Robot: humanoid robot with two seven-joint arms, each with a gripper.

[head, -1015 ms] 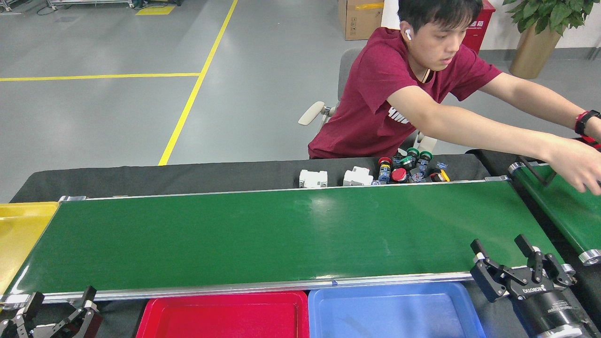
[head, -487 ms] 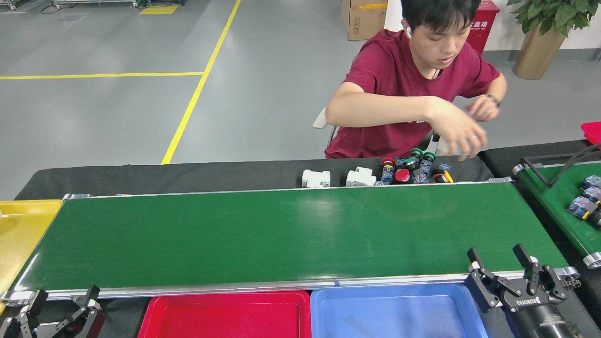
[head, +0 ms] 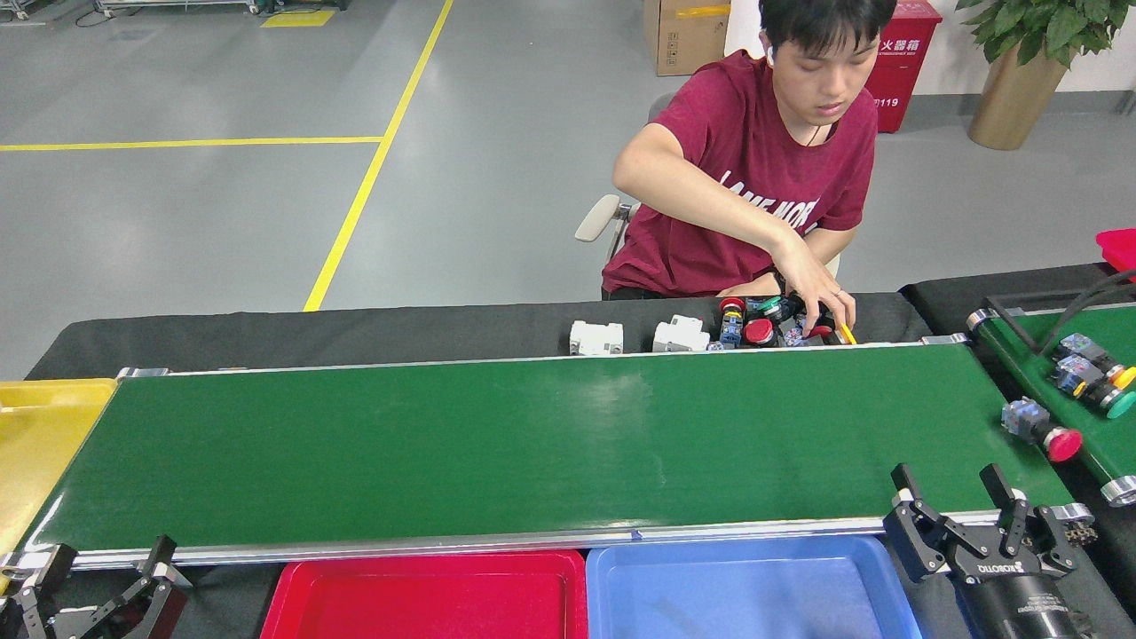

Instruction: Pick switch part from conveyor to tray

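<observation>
Switch part (head: 1040,431) with a red cap now overhangs the conveyor's (head: 532,444) right end; both pincers, left (head: 102,581) and right (head: 963,515), stay spread and empty.

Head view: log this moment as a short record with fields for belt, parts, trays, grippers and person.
belt: long green conveyor with silver rails, bare except at its right end
part on belt: red-capped push-button switch at the conveyor's right end
other parts: pile of switches on black cloth; two white breakers
trays: red tray, blue tray, yellow tray
left gripper: open, holding nothing
right gripper: open, holding nothing
person's hand: in the pile
</observation>
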